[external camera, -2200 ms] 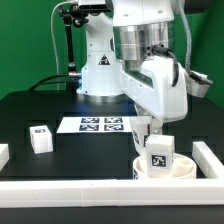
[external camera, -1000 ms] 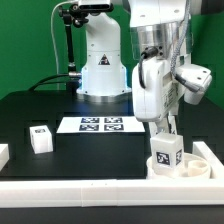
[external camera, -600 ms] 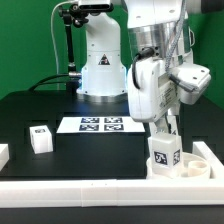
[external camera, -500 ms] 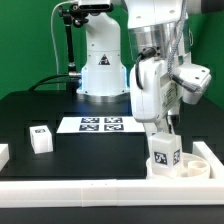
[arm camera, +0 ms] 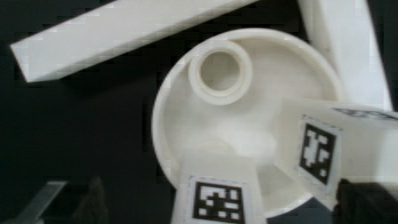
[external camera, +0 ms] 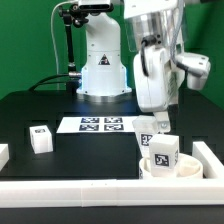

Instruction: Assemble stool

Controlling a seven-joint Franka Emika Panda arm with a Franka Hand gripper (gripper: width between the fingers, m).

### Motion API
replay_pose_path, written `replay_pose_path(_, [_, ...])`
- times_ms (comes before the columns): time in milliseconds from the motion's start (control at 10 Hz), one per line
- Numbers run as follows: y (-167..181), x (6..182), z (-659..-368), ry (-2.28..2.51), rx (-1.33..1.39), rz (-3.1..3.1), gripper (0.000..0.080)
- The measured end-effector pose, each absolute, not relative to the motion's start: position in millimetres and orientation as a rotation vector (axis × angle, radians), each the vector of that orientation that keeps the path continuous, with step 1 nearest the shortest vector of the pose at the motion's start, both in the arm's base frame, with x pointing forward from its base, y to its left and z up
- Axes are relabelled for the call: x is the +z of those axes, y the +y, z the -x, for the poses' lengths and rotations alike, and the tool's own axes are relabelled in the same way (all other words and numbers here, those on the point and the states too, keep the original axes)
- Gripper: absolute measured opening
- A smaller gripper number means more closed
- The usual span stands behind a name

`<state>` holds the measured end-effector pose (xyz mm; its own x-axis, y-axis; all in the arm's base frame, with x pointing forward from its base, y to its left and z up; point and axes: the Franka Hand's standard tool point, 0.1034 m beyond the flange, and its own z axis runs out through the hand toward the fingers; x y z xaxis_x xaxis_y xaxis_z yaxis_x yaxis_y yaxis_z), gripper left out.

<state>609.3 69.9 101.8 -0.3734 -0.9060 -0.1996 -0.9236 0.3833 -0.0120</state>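
Note:
The white round seat [external camera: 180, 170] lies by the front right rail, and a tagged leg [external camera: 160, 152] stands on it. Behind that leg, a second tagged white piece [external camera: 147, 138] shows just under my gripper [external camera: 157, 124]. The gripper hangs above them, open and holding nothing. In the wrist view the seat [arm camera: 196, 120] shows its round socket hole. One leg [arm camera: 347, 140] stands at its edge. The other tagged piece [arm camera: 217, 198] sits between the spread fingers [arm camera: 68, 202] of the gripper [arm camera: 217, 205]. A loose leg [external camera: 40, 138] stands on the black table at the exterior view's left.
The marker board [external camera: 100, 125] lies mid-table in front of the robot base. A long white rail [external camera: 90, 190] runs along the front edge and up the right side [external camera: 210, 155]. A small white piece [external camera: 3, 153] sits at the far left edge.
The jaws have opened and the gripper has lifted off the leg. The seat with its leg sits further toward the exterior view's left than a second ago.

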Motion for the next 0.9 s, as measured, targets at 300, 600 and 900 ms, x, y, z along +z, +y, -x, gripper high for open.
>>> replay_pose_path(300, [70.6,99.7,-608.4,2.4,0.144,1.74,0.0649])
replay_pose_path(600, [69.0,106.7,-613.0,1.998,0.152,2.201,0.0649])
replay_pose_path(900, [68.5,107.0,-614.1,1.735,0.125,2.407,0.0649])
